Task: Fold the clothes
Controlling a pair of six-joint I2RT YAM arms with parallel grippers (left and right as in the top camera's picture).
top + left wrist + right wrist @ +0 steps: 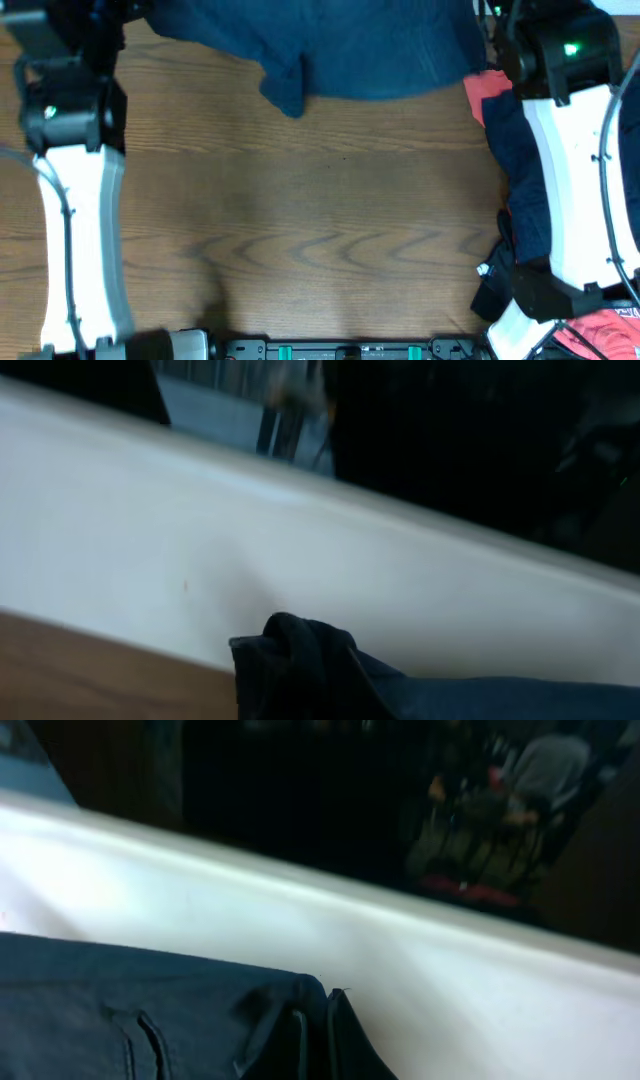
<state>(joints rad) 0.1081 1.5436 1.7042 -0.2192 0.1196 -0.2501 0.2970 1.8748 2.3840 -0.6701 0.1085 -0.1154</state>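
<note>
Position: navy garment (370, 50) held up in the air, well above the table — long axis left-right, one end at left gripper, other at right gripper. Both closed; fingers hidden, cloth bunched at each — judged pinched. Coming fold: draw toward near edge, both together.

Overhead view: even, diffuse light on the wooden table (300, 220), with faint soft shadows toward its lower edge and sharp focus. Wrist views: dim and blurred. The white surface (300, 550) glows softly against a dark background, and the navy garment (330, 680) is out of focus.
</note>
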